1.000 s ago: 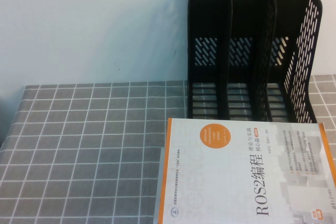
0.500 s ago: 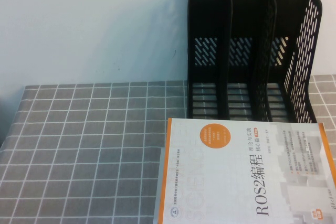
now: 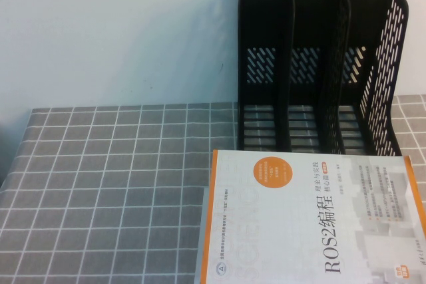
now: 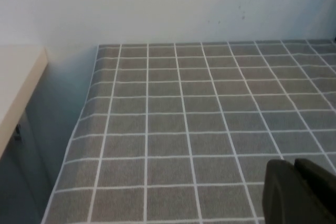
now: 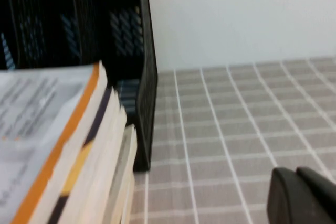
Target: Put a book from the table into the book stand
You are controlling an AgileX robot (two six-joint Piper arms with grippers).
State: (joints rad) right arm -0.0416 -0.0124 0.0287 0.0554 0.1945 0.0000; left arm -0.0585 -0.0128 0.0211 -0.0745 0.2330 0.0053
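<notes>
Table [image 3: 100, 184]: a flat top under a grey cloth ruled with thin white grid lines; it fills the lower part of the high view, and its left edge falls away toward the floor.
Wall [image 3: 113, 31]: plain and pale, rising straight behind the table's far edge, with soft shadow toward the stand.
Side furniture [image 4: 16, 82]: in the left wrist view a cream-coloured ledge stands apart from the table's corner, with a dim gap between them.
Book stand [image 3: 316, 64]: a tall black plastic rack at the back right of the table, against the wall. Two upright dividers make three compartments, all open to the front; the back is slotted and the right side wall is perforated. No book shows in any compartment.
Book [image 3: 313, 224]: lies flat, cover up, in front of the stand at the near right of the table, its far edge just short of the stand's base. White and pale grey cover, orange strip along its left edge, orange box, black "ROS2" title running sideways. The right wrist view shows it topping a small pile of books [image 5: 100, 161] beside the stand.
Left gripper [image 4: 296, 192]: seen only in its own wrist view, dark fingers pressed together, holding nothing, over bare cloth.
Right gripper [image 5: 302, 195]: seen only in its wrist view, over cloth to the right of the stand; dark fingers look closed on nothing.
</notes>
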